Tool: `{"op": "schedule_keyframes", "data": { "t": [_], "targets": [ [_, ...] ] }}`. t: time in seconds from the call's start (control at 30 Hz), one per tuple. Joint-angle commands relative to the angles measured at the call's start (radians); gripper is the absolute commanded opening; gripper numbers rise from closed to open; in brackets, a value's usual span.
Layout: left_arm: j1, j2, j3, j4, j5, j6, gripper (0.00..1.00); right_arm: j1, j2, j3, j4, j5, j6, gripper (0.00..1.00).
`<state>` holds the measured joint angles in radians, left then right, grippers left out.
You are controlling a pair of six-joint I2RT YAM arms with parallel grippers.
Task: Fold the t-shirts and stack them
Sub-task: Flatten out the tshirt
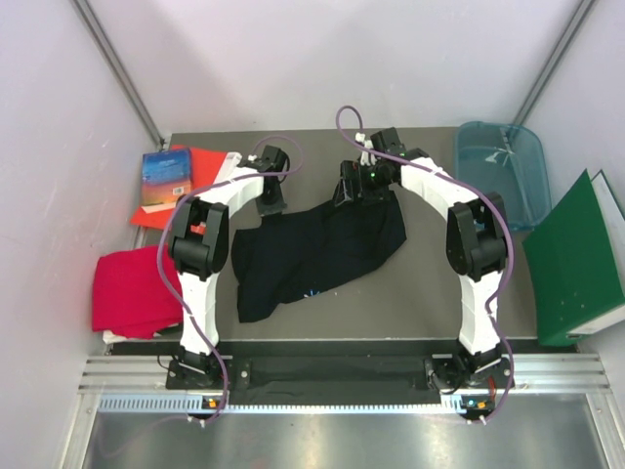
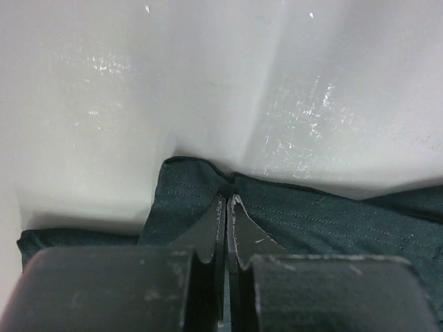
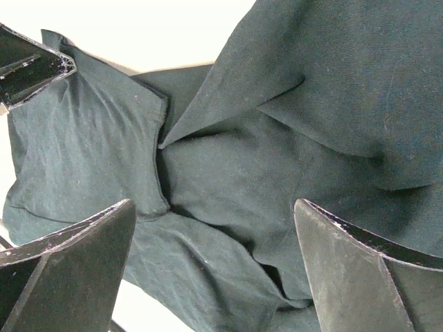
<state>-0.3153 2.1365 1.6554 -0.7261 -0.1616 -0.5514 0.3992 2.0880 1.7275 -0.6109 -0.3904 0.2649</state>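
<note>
At the far left corner of the black shirt (image 1: 322, 249), pinched with the left gripper (image 2: 227, 200): fingers pressed together, hem seemingly caught between them and tented up at the tips. Over the far right part of the same cloth, hovering with the right gripper (image 3: 213, 207): fingers wide apart, gripping nothing, only wrinkled fabric below.

Looks like the start of a fold, with 1 corner secured and the 2nd not yet taken. To do it well:

- Lower the right gripper onto a single clear edge, not onto the heaped creases under it.
- Close on just the hem, 1 or 2 layers at most.
- Match the height of the left grip before lifting.
- Raise both together, keeping the cloth taut between the 2 grips.
- Carry the far edge toward the near one and lay it flat, without dragging the body sideways.
- Avoid pulling the corners apart too hard; likely to slip the thin pinch on the left.

As for placement: lies rumpled across the middle of the table (image 1: 430, 293), between the 2 arms, far edge beneath both grippers, 1 tail trailing toward the near left. Well apart from it, at the near left of the table, the folded pink shirt (image 1: 132, 291), probably the base for the stack.
</note>
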Motion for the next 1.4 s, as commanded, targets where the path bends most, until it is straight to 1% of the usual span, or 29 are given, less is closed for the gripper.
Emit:
{"op": "schedule_keyframes", "data": {
  "t": [0.0, 0.17, 0.27, 0.33, 0.43, 0.47, 0.5, 0.53, 0.57, 0.6, 0.67, 0.7, 0.77, 0.8, 0.87, 0.97, 1.07, 1.1, 1.13, 1.2, 1.23, 1.27, 1.3, 1.37],
  "targets": [
    [0.010, -0.067, 0.059, -0.016, -0.044, -0.002, 0.00, 0.015, -0.016, -0.002, 0.008, -0.011, -0.013, 0.96],
    [0.013, -0.179, 0.156, -0.065, -0.044, 0.016, 0.00, 0.013, -0.023, -0.014, 0.014, 0.004, -0.007, 0.96],
    [0.010, -0.271, 0.161, -0.085, 0.022, 0.013, 0.00, 0.015, -0.028, -0.013, 0.013, 0.016, -0.006, 0.96],
    [0.004, -0.349, 0.121, -0.108, 0.081, -0.005, 0.00, 0.013, -0.031, -0.011, 0.013, 0.025, -0.004, 0.96],
    [-0.022, -0.486, -0.003, -0.162, 0.131, -0.025, 0.00, 0.009, -0.032, -0.008, 0.011, 0.033, 0.003, 0.96],
    [-0.031, -0.525, -0.090, -0.180, 0.148, -0.033, 0.00, 0.006, -0.031, -0.005, 0.011, 0.036, 0.005, 0.96],
    [-0.045, -0.603, -0.133, -0.194, 0.157, -0.039, 0.00, 0.003, -0.031, -0.003, 0.011, 0.036, 0.004, 0.96],
    [-0.054, -0.642, -0.175, -0.206, 0.244, -0.053, 0.00, 0.003, -0.028, 0.000, 0.010, 0.041, 0.005, 0.96],
    [-0.068, -0.679, -0.256, -0.216, 0.276, -0.058, 0.00, 0.001, -0.026, 0.003, 0.007, 0.044, 0.004, 0.96],
    [-0.096, -0.751, -0.291, -0.243, 0.312, -0.074, 0.00, 0.000, -0.020, 0.007, 0.004, 0.048, 0.002, 0.96],
    [-0.137, -0.817, -0.386, -0.278, 0.388, -0.102, 0.00, -0.008, -0.013, 0.017, -0.003, 0.051, -0.001, 0.96],
    [-0.184, -0.878, -0.417, -0.294, 0.420, -0.131, 0.00, -0.010, -0.003, 0.023, -0.004, 0.054, -0.006, 0.97],
    [-0.232, -0.949, -0.492, -0.321, 0.482, -0.166, 0.00, -0.017, 0.006, 0.040, -0.013, 0.061, -0.010, 0.97],
    [-0.281, -0.969, -0.514, -0.350, 0.502, -0.200, 0.00, -0.020, 0.012, 0.044, -0.016, 0.064, -0.012, 0.97],
    [-0.339, -1.016, -0.563, -0.396, 0.528, -0.235, 0.00, -0.031, 0.020, 0.058, -0.020, 0.070, -0.010, 0.97],
    [-0.386, -1.088, -0.605, -0.478, 0.553, -0.271, 0.00, -0.043, 0.024, 0.073, -0.023, 0.073, -0.009, 0.97],
    [-0.387, -1.144, -0.562, -0.547, 0.507, -0.223, 0.00, -0.048, 0.024, 0.083, -0.021, 0.071, -0.006, 0.97],
    [-0.387, -1.150, -0.537, -0.553, 0.435, -0.199, 0.06, -0.048, 0.024, 0.086, -0.023, 0.071, -0.004, 0.97],
    [-0.387, -1.153, -0.498, -0.532, 0.401, -0.190, 0.55, -0.048, 0.026, 0.089, -0.023, 0.068, -0.006, 0.97],
    [-0.389, -1.150, -0.467, -0.477, 0.322, -0.177, 0.97, -0.048, 0.024, 0.090, -0.024, 0.068, -0.003, 0.97],
    [-0.387, -1.144, -0.451, -0.443, 0.300, -0.171, 0.99, -0.049, 0.024, 0.089, -0.021, 0.068, -0.001, 0.97],
    [-0.389, -1.123, -0.450, -0.384, 0.269, -0.171, 0.99, -0.048, 0.020, 0.092, -0.021, 0.070, 0.000, 0.97],
    [-0.387, -1.106, -0.447, -0.360, 0.231, -0.170, 0.99, -0.048, 0.018, 0.093, -0.023, 0.068, 0.003, 0.97],
    [-0.386, -1.043, -0.445, -0.325, 0.101, -0.179, 0.99, -0.048, 0.014, 0.093, -0.023, 0.070, 0.004, 0.97]
  ]
}}
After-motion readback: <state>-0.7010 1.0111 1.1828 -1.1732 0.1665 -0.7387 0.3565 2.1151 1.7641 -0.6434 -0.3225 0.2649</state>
